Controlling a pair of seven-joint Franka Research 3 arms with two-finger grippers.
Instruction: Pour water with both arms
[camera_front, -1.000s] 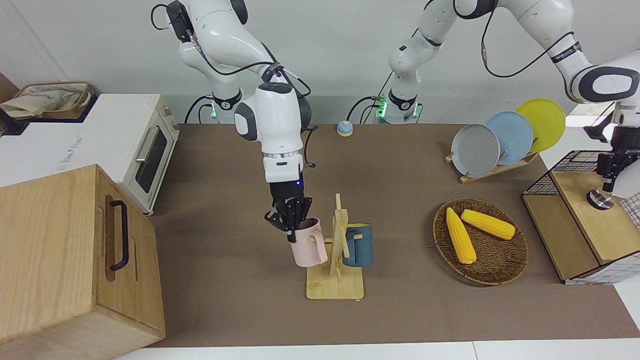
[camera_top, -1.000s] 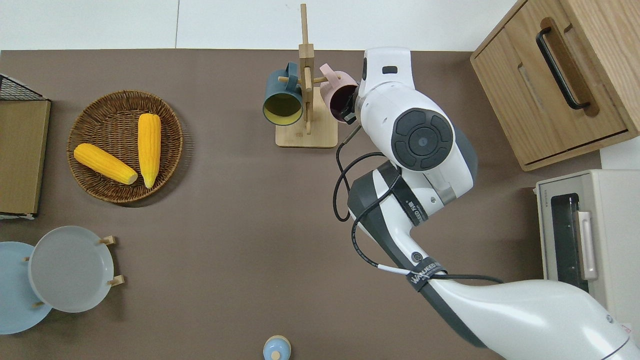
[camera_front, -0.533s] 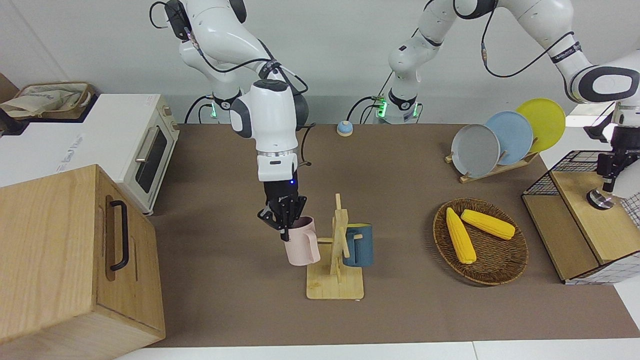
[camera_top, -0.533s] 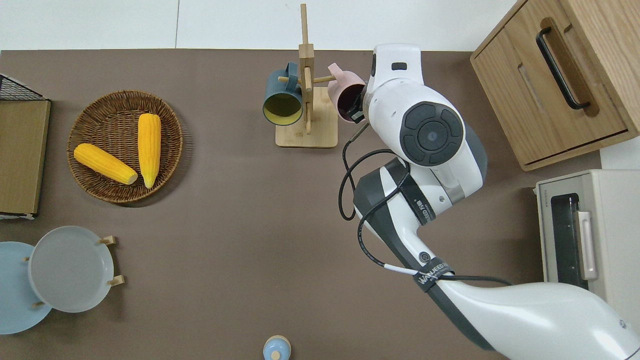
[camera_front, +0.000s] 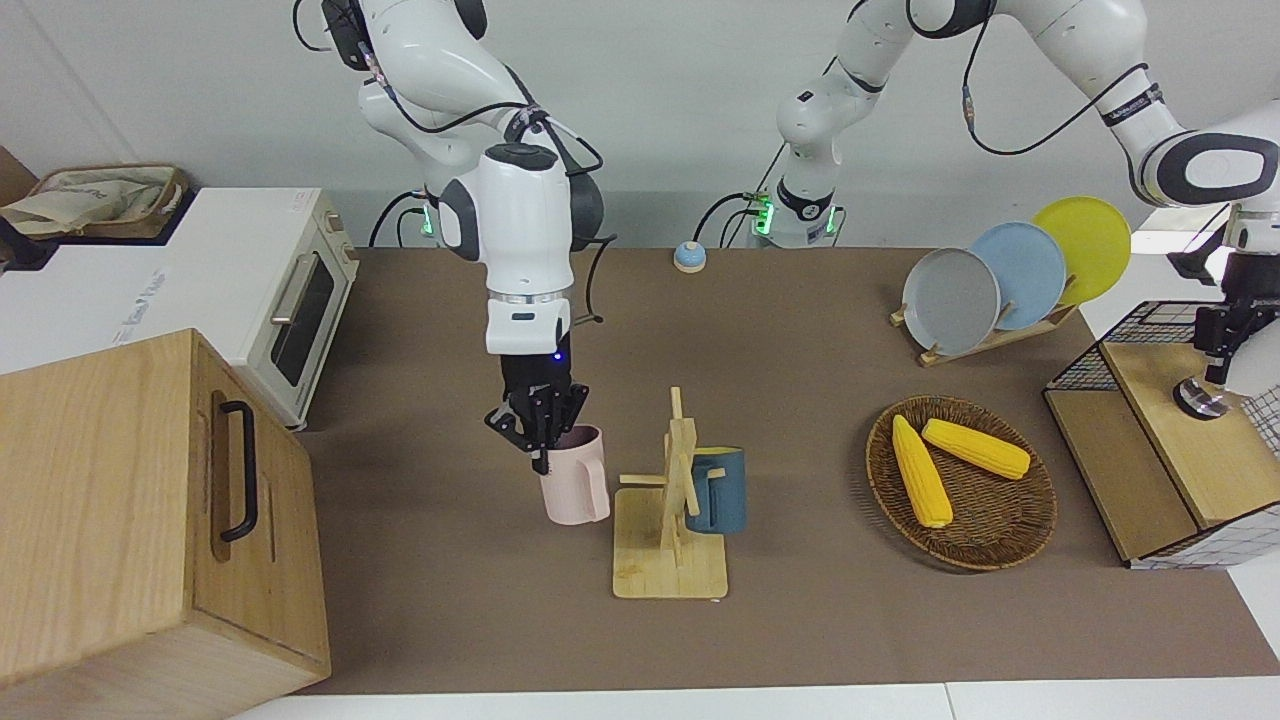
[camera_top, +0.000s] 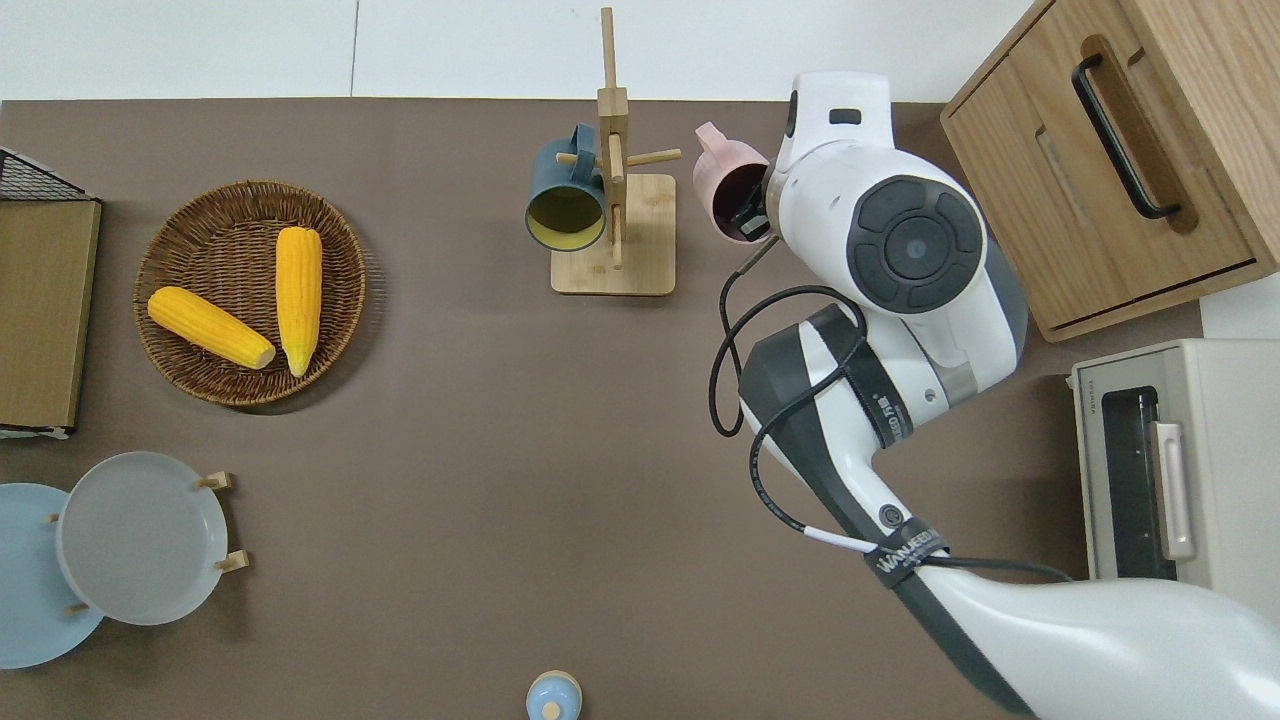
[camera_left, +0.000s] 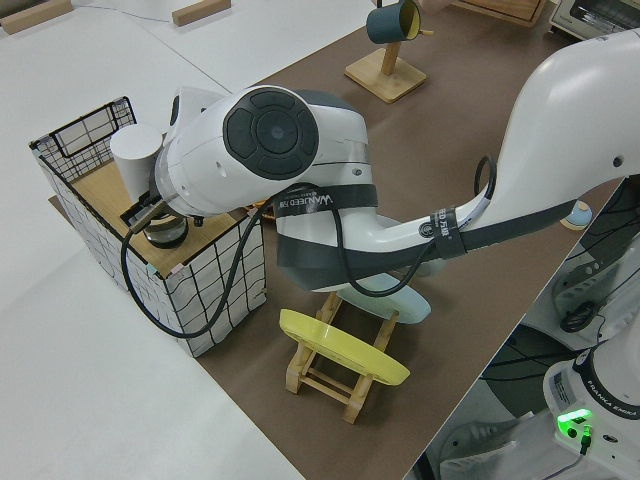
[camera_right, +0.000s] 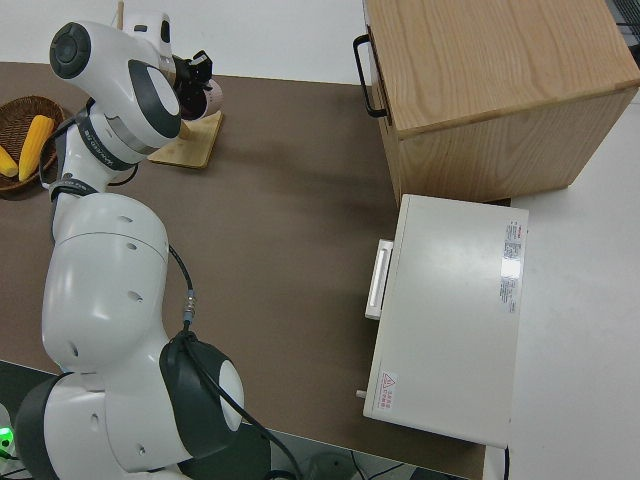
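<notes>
Right tool (camera_front: 541, 432) grips one pink mug (camera_front: 575, 489); left arm parked, grip unclear.

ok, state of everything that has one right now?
pink mug: off the rack, tilted, held by its rim
right gripper: shut on the pink mug
blue mug: hanging on the wooden mug rack
left gripper: over the wire crate
toaster oven: door closed
wooden cabinet: closed

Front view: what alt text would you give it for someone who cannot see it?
The right gripper holds a pink mug by its rim, clear of the wooden mug rack. A blue mug hangs on the rack.
</notes>
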